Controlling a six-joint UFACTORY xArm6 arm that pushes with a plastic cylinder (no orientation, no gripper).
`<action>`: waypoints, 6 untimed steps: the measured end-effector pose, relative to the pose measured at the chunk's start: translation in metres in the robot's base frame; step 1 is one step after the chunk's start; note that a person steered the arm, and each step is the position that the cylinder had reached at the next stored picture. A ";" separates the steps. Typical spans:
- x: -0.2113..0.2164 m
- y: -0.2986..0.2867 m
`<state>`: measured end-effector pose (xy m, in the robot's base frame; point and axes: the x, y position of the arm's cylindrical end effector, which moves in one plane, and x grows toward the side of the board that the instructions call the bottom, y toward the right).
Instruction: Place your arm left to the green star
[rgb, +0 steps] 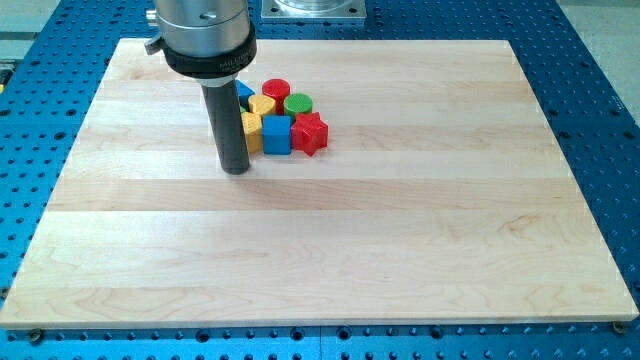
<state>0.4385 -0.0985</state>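
My tip (235, 170) rests on the wooden board (330, 250), touching the left side of a tight cluster of blocks. The cluster holds a red cylinder (276, 90), a green round block (298, 103), a yellow heart (261, 105), a blue cube (276, 134), a red star (311, 132), a yellow block (251, 131) right next to the rod, and a blue block (244, 92) partly hidden behind the rod. No green star can be made out; the rod and its housing (205, 40) hide the board behind them.
The board lies on a blue perforated table (600, 120). A metal mount (312, 8) sits at the view's top edge. All the blocks lie in the board's upper middle.
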 end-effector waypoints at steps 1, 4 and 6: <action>0.000 0.000; -0.004 -0.003; 0.001 -0.005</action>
